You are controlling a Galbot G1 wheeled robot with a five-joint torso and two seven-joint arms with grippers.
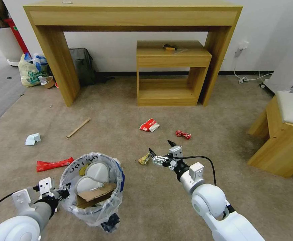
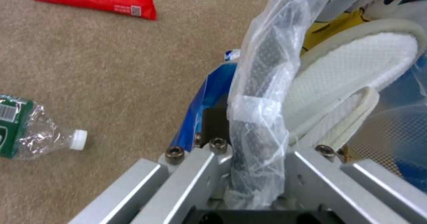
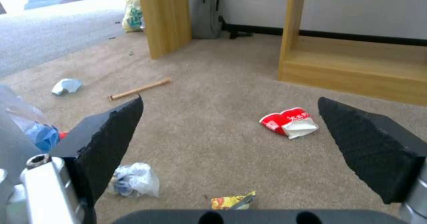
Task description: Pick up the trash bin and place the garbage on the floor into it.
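Two arms are out in front of the robot. The left end effector (image 1: 65, 193) is clamped on the rim of the trash bin (image 1: 92, 187), which sits low on the robot's left; from the left wrist camera the bin's dark wall and its clear plastic liner (image 2: 258, 94) run straight down between the metal jaws. Inside the bin lie two white slippers (image 1: 93, 175) and a strip of cardboard (image 1: 96, 195) (the liner's black lettering shows along the far rim).

The right end effector (image 1: 160, 151) hangs over the floor (image 1: 119, 134) with its black pads (image 3: 106, 140) spread wide and nothing between them. Just below and beside it lies a small crumpled yellow wrapper (image 1: 144, 159). Farther ahead a red and white carton (image 1: 149, 125) rests on the carpet, with a small red wrapper (image 1: 183, 134) to its right.

Over on the left side a long red wrapper (image 1: 54, 164) lies near the bin, and a wooden stick (image 1: 78, 128) and a crushed paper cup (image 1: 32, 139) lie beyond it. A clear bottle with a green label (image 2: 31, 130) lies on its side near the bin. A crumpled clear wrapper (image 3: 133, 180) lies near the yellow one.
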